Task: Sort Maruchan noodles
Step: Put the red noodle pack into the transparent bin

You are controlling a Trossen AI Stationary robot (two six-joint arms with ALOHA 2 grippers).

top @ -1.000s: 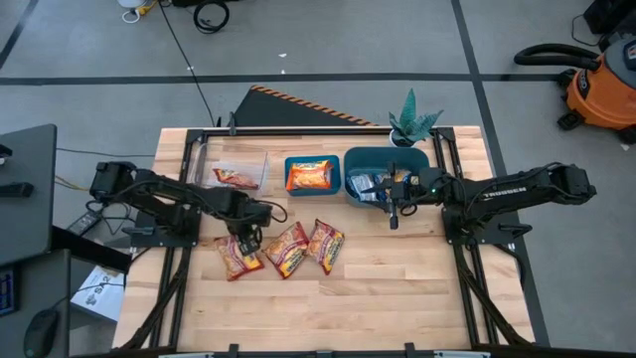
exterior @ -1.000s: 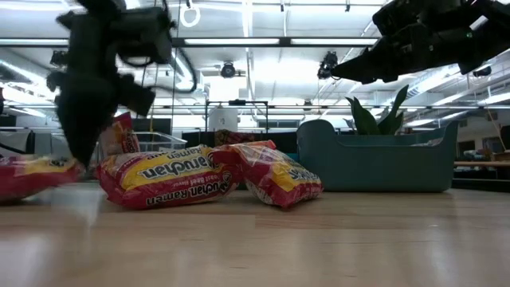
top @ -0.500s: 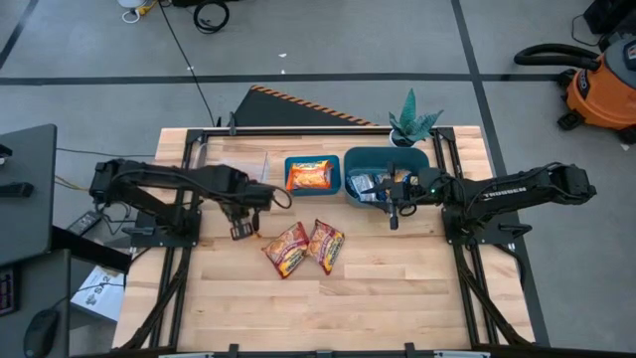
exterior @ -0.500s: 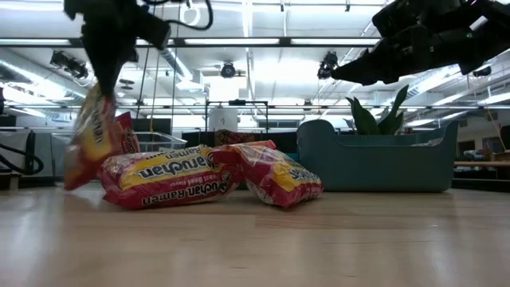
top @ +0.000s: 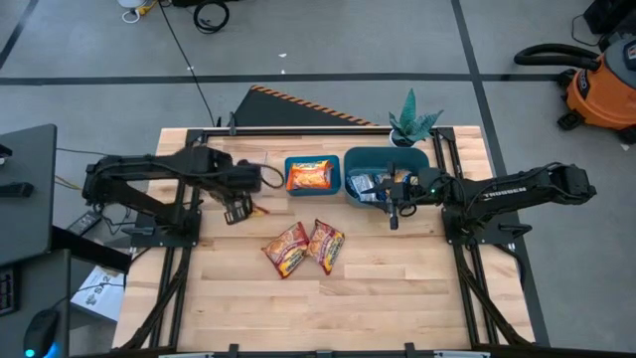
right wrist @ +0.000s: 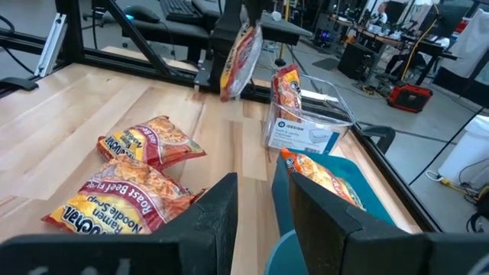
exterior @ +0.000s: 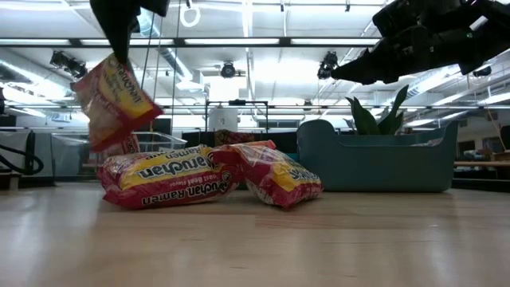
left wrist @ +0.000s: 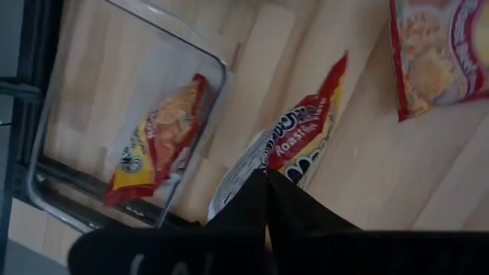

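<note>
Since the earlier frame the left gripper (top: 236, 211) has risen and swung back from the table's open middle toward the clear plastic tray (top: 260, 169), carrying a red Maruchan packet (exterior: 115, 100) off the wood; the spot where that packet lay beside the other two is now bare board.

Left gripper: fingers pinched together on the top edge of the red packet, which hangs tilted in the air, clear of the table, just beside the tray's near edge. The left wrist view shows the packet (left wrist: 306, 137) dangling from the closed fingertips, with the tray (left wrist: 191, 57) beyond it holding one red-and-yellow packet (left wrist: 157, 141).

Right gripper (top: 394, 211): hovers above the table at the front edge of the large teal bin (top: 386, 158), fingers (right wrist: 214, 221) standing partly apart with nothing between them.

Remaining task items: two red roast-beef packets (top: 286, 249) (top: 325, 244) lie side by side, touching, on the wooden table (top: 397, 298) between the arms. One orange packet (top: 309, 176) lies in the small teal bin (top: 290, 189). Blue-and-white packets (top: 370, 184) lie in the large teal bin; their count cannot be told.

Behind the large bin stands a small potted plant (top: 411, 121).
</note>
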